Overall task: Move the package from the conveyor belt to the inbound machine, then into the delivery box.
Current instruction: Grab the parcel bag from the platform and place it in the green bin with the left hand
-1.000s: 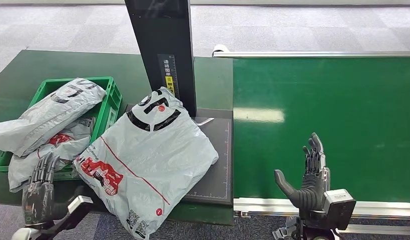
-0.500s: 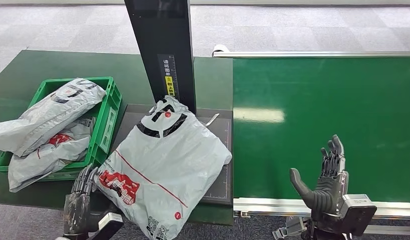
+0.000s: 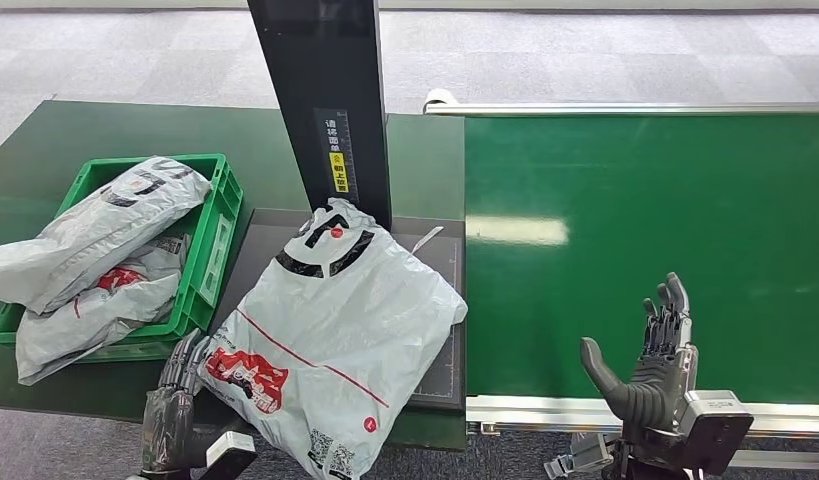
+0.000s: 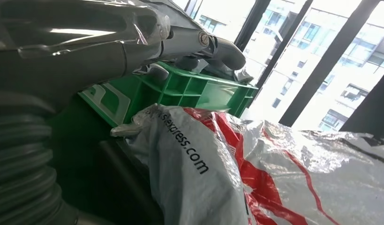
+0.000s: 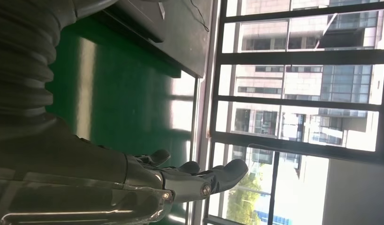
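The package (image 3: 330,330), a grey-white plastic mailer with red print, lies on the dark scan plate (image 3: 445,365) of the inbound machine. Its near end hangs over the table's front edge. My left hand (image 3: 173,410) stands at that front edge with fingers stretched out against the package's lower left corner, gripping nothing. In the left wrist view the left hand (image 4: 110,42) reaches over the package (image 4: 255,173) beside the green delivery box (image 4: 194,89). My right hand (image 3: 645,365) is open with fingers spread, upright over the near edge of the green conveyor belt (image 3: 645,210).
The green delivery box (image 3: 217,215) at the left holds several similar mailers, some spilling over its rim. The machine's black column (image 3: 325,100) rises behind the plate. A metal rail (image 3: 625,108) bounds the belt's far side.
My left hand came in from the left to the package's lower left corner. The package slid to the right on the plate. My right hand shifted right and a little nearer.
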Controlling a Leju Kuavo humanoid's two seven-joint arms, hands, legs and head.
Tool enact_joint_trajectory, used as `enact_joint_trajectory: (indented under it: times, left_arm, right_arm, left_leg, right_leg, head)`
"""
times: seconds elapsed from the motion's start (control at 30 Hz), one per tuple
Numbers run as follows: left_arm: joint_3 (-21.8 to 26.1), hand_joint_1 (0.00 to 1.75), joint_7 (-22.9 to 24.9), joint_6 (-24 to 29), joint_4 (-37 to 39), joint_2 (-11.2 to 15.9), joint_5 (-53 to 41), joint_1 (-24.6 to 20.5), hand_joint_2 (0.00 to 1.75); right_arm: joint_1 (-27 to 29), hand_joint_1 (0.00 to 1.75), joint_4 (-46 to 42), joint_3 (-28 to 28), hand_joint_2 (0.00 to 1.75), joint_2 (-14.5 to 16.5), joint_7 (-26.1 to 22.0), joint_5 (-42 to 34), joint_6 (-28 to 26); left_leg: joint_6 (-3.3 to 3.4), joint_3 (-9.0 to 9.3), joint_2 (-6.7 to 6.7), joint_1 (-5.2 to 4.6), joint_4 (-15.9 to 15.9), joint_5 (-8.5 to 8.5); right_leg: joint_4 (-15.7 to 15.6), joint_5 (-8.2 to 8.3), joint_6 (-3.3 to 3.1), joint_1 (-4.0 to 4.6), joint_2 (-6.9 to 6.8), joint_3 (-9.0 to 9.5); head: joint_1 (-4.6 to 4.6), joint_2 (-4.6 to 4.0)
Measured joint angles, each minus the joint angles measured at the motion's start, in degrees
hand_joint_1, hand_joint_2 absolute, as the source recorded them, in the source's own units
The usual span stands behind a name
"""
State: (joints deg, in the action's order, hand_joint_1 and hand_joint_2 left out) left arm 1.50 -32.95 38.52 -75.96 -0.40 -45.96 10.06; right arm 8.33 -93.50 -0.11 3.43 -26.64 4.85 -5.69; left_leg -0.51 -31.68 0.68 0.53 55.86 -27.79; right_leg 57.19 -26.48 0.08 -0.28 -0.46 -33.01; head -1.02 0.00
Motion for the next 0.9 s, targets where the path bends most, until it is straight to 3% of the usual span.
enact_joint_trajectory:
  times: [0.4,0.43,0.53,0.57,0.9]
  left_arm:
    - [-1.1,0.0,0.0,0.0,-2.0,0.1,0.5,1.1,1.75]
    - [-1.2,0.07,0.0,-0.1,-2.2,0.1,0.6,1.2,1.75]
    - [-2.3,1.37,0.6,-0.3,-2.9,0.1,0.6,1.5,1.75]
    - [-2.9,1.74,1.0,-0.4,-3.0,0.2,0.6,1.6,1.75]
    - [-8.2,1.75,4.8,-1.2,-3.1,1.5,-0.2,1.7,1.75]
  right_arm:
    - [-0.1,0.0,0.0,0.0,1.75,0.0,0.0,0.0,-0.3]
    - [-0.1,0.0,0.0,0.0,1.75,0.0,0.0,0.0,-0.3]
    - [-0.2,0.0,0.0,0.0,1.75,0.0,0.4,-0.2,-0.4]
    - [-0.2,0.0,0.0,0.0,1.75,0.0,0.5,-0.4,-0.4]
    - [-0.4,0.0,0.0,-0.1,1.75,0.0,0.8,-1.0,-0.8]
  left_leg:
    - [0.0,0.0,-0.01,0.0,0.0,0.0]
    - [0.0,0.01,-0.01,0.0,0.0,0.0]
    - [0.0,0.01,-0.01,0.0,0.0,0.0]
    - [0.0,0.01,-0.01,0.0,0.0,0.0]
    - [0.0,0.02,-0.01,0.0,0.0,0.0]
  right_leg:
    - [0.0,0.0,0.0,0.0,0.0,0.01]
    - [0.0,0.0,0.0,0.0,0.0,0.01]
    - [0.0,0.0,0.0,0.0,0.0,0.01]
    - [0.0,0.0,0.0,0.0,0.0,0.01]
    - [0.0,0.0,0.0,0.0,0.0,0.01]
  head:
    - [-0.01,0.0]
    - [-0.01,0.0]
    - [0.0,0.0]
    - [-0.01,0.0]
    - [-0.01,0.0]
